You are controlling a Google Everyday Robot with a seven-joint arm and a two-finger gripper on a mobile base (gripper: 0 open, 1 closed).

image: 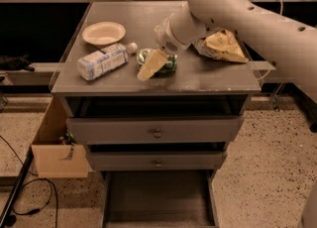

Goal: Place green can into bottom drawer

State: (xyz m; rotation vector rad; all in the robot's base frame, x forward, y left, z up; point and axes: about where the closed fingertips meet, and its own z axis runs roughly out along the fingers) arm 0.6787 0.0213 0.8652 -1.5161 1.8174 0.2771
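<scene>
The gripper [150, 66] sits low over the desk [208, 81], right at the green can [170, 65] and covering part of it, while the bottom drawer [158, 197] runs off the lower edge, front wall unseen, and the arm [257, 19] is cut off at the side.

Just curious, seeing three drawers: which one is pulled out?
The bottom drawer, the lowest: its flat floor lies exposed, while the two upper drawers show only knobbed fronts. The gripper is at the green can on top.
</scene>
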